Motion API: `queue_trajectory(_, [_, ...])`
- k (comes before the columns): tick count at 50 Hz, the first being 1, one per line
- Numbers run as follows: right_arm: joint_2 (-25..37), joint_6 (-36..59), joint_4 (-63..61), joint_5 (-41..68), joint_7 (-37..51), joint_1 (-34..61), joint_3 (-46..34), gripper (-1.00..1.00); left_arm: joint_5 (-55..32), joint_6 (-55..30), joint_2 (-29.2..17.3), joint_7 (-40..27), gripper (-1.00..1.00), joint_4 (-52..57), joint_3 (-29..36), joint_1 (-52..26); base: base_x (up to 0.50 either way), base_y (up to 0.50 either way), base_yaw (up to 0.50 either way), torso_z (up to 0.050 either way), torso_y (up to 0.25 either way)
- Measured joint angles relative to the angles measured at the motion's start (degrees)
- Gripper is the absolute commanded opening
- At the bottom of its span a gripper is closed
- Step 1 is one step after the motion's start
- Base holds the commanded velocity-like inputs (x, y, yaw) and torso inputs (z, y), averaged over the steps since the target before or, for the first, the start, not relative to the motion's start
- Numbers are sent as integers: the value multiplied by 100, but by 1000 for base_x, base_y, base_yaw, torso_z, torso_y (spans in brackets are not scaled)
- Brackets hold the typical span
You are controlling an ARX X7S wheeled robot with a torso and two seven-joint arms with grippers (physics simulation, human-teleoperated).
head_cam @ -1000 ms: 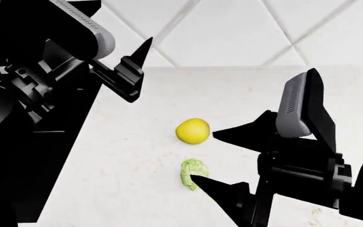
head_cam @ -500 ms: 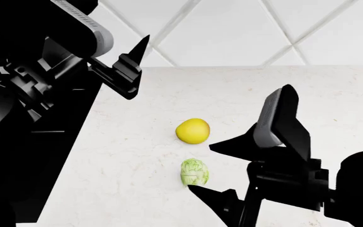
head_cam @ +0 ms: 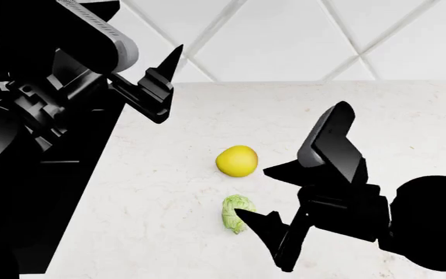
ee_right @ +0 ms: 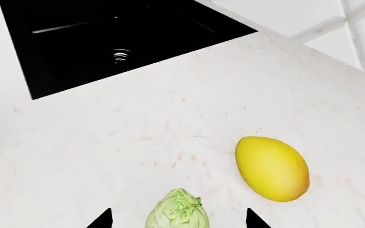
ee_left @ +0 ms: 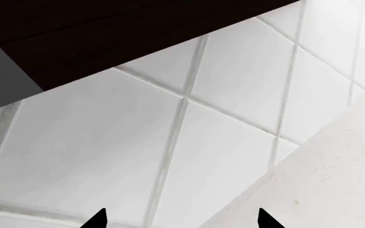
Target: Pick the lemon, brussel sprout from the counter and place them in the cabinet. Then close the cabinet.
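- Resting on the white marble table: the lemon and the brussel sprout, close together but apart, the sprout nearer the robot
- Right pincer low over the table, prongs spread wide; lower prong tip at the sprout's right side, contact not clear; upper prong tip just right of the lemon, apart from it
- Right wrist view: sprout sits between the two dark prong tips; lemon lies off to one side, outside the gap; black sink farther off across the table
- Left pincer raised near the tiled wall, well away from both items; left wrist view shows its two prong tips set apart with nothing between, only wall tiles, a strip of table and a dark cabinet edge beyond
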Motion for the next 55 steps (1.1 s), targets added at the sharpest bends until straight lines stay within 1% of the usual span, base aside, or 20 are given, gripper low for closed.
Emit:
queue_trajectory(21, [-164, -316, 347, -636, -159, -167, -848, 100, -46, 64, -32, -15, 100, -24, -6, 46, 0, 0, 0, 0, 0])
queue_trajectory(49, [-314, -689, 817, -1211, -172, -355, -1488, 100, -100, 121, -68, -44, 100, -53, 6, 45, 0, 0, 0, 0, 0])
queue_trajectory(50, [-326, -704, 835, -1229, -174, -358, -1510, -100, -102, 121, -68, -46, 100, -51, 7, 45, 0, 0, 0, 0, 0])
queue_trajectory(55, [-383, -764, 891, -1246, -185, -354, -1588, -100, -118, 119, -73, -58, 100, -36, 4, 51, 0, 0, 0, 0, 0])
